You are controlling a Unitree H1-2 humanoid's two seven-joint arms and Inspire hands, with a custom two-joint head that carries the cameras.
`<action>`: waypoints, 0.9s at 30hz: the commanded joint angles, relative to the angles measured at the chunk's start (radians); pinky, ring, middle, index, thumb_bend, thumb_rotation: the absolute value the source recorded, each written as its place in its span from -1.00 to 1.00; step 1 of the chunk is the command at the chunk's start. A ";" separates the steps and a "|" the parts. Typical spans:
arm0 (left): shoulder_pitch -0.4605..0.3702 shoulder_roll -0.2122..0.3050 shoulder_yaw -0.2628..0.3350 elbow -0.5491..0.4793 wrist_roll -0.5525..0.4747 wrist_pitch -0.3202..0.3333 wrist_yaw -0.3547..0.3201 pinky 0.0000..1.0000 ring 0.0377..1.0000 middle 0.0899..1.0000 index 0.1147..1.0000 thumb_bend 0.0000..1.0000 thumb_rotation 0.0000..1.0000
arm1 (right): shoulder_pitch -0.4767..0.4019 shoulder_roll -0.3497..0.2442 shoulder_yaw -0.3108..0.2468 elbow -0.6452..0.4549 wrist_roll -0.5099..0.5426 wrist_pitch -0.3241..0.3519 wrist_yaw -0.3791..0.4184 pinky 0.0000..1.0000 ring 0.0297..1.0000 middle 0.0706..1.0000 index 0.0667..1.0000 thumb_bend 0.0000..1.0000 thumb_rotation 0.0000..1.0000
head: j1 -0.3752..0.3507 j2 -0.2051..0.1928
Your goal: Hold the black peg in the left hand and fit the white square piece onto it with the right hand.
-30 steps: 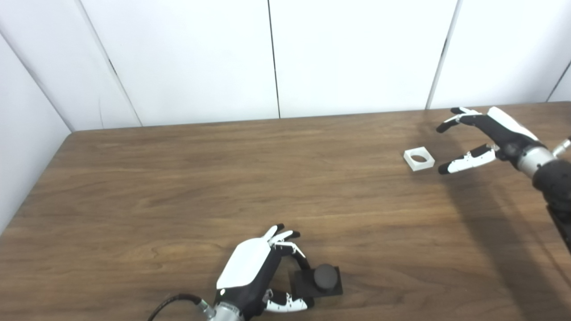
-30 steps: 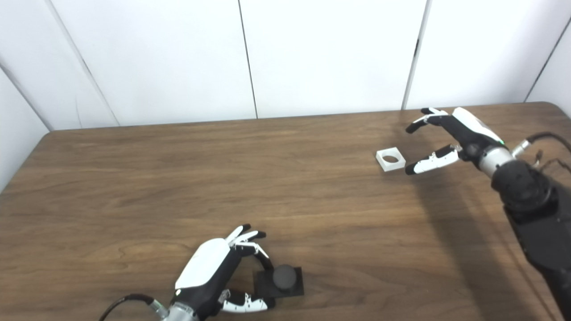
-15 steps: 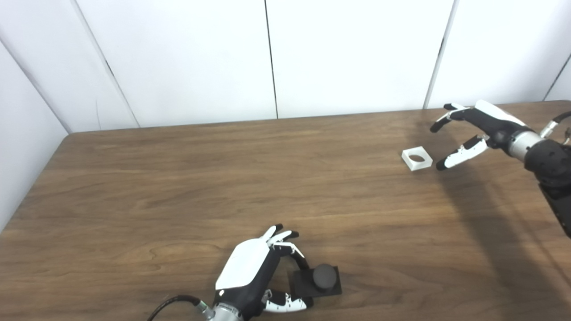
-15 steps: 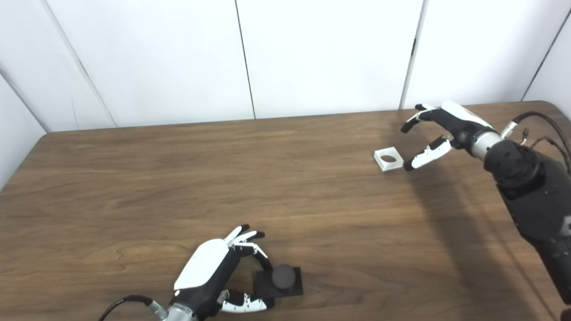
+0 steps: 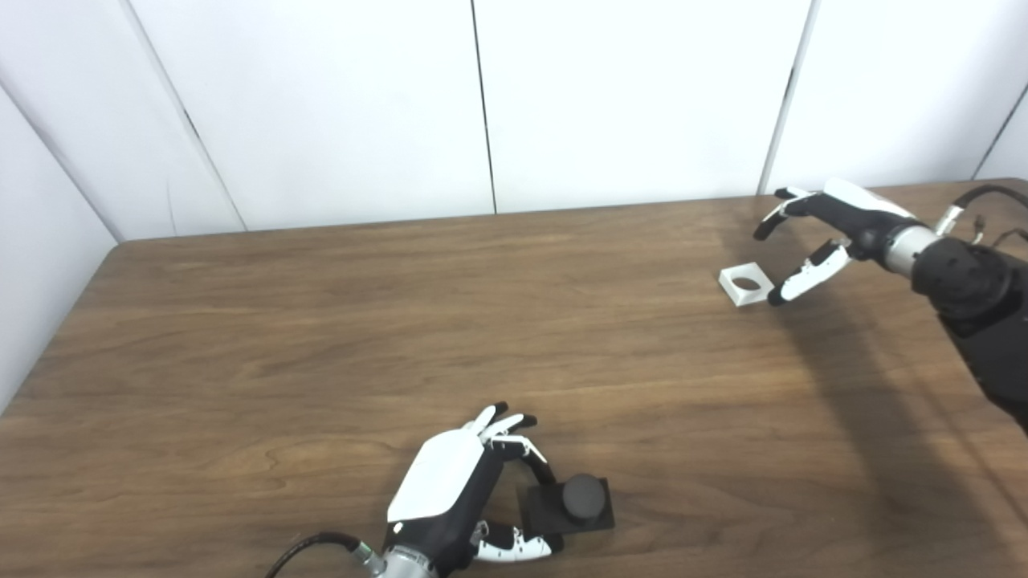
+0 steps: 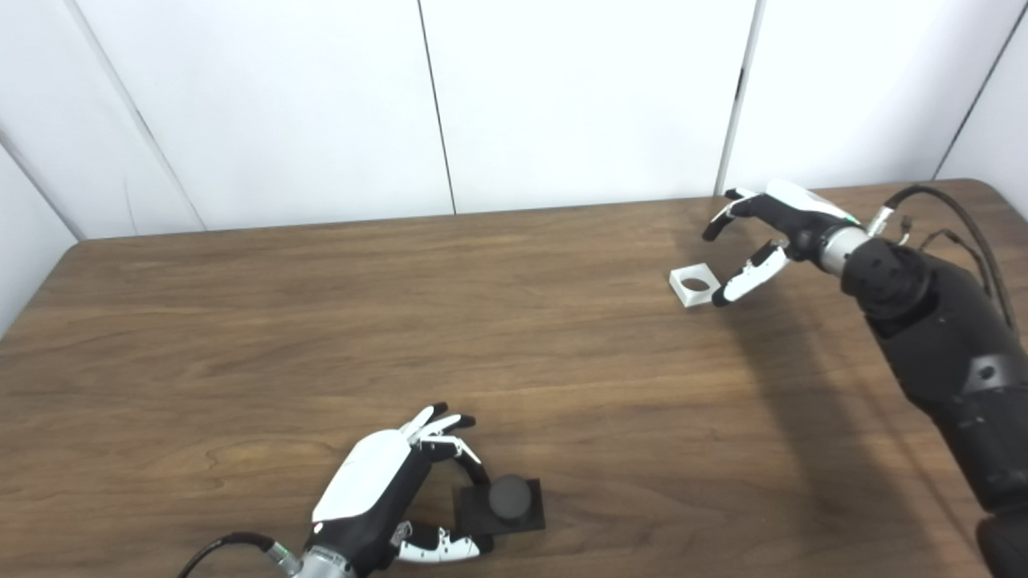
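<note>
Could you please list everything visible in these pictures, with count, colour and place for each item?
table: one, brown wood, fills the lower picture.
wall panels: white, behind the table.
black peg: one, black, a round peg on a rectangular base, at the near edge.
white square piece: one, white with a round hole, flat on the far right of the table.
left hand: one, white and black, fingers around the peg's base.
right hand: one, white and black, open, beside the white piece.
</note>
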 commanded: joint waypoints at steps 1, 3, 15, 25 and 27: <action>0.001 -0.011 -0.005 0.015 0.010 -0.012 0.007 0.89 0.97 0.77 -0.14 -0.01 -0.85 | -0.083 -0.004 0.000 -0.007 -0.015 -0.015 -0.017 0.94 1.00 0.99 0.37 0.81 -0.67 | 0.000 0.001; 0.001 -0.011 -0.005 0.015 0.009 -0.012 0.008 0.89 0.97 0.77 -0.14 -0.01 -0.85 | -0.092 0.002 0.016 0.004 -0.033 -0.015 -0.017 0.93 1.00 0.99 0.38 0.82 -0.66 | -0.001 0.000; 0.003 -0.017 -0.004 0.012 0.008 -0.007 0.007 0.92 0.97 0.76 -0.15 -0.01 -0.86 | -0.127 0.044 0.085 0.081 -0.098 -0.003 -0.018 0.91 1.00 0.97 0.35 0.82 -0.64 | 0.004 -0.001; 0.000 -0.016 -0.004 0.005 0.018 -0.003 0.002 0.90 0.96 0.76 -0.15 -0.01 -0.85 | -0.142 0.046 0.092 0.145 -0.107 -0.024 -0.032 0.90 1.00 0.97 0.37 0.81 -0.63 | 0.005 0.002; -0.001 -0.016 -0.004 0.006 0.021 -0.003 0.003 0.90 0.96 0.76 -0.15 -0.01 -0.85 | -0.145 0.043 0.094 0.152 -0.111 -0.024 -0.032 0.90 1.00 0.96 0.37 0.81 -0.63 | 0.005 0.002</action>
